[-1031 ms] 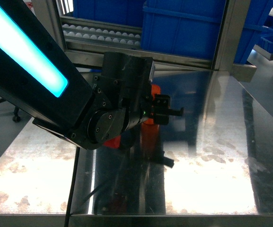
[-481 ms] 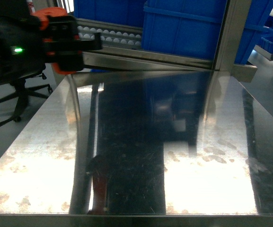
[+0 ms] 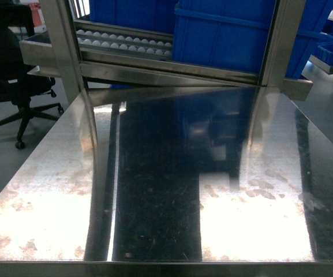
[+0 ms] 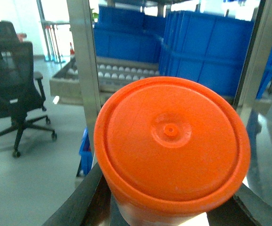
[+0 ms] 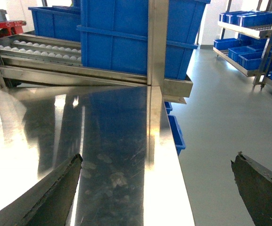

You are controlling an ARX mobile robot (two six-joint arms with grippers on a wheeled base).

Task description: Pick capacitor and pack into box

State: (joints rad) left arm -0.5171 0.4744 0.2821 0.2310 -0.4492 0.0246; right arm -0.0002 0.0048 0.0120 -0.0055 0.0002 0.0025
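Clearly the pick is done and the carry is in hand: in the left wrist view an orange cylinder, the capacitor (image 4: 171,146), fills the frame end-on, its round moulded cap facing the camera, and the dark fingers (image 4: 81,202) of the left gripper (image 4: 168,207) show at its lower edges on both sides, so the jaws stand closed around its body, which keeps them from shutting fully. That arm is out of the head view, which shows only the bare steel table (image 3: 166,190), the frame posts, the roller rack (image 3: 120,41) and the blue bins (image 3: 224,34) behind, so the capacitor is held somewhere off to the left of the table, with an office chair (image 4: 11,99) and grey floor beyond it. The right gripper (image 5: 157,188) holds nothing; its two dark fingers (image 5: 55,193) stand wide apart at the lower corners of its view, looking over the table's right edge toward the floor. The box is not in any view, so where it stands cannot be told. The next move, as I judge it, calls for finding the box, bringing the capacitor over its opening with the grip kept firm, and checking whether its lid is off before lowering; a smooth cylinder could slip if the arm swings fast.
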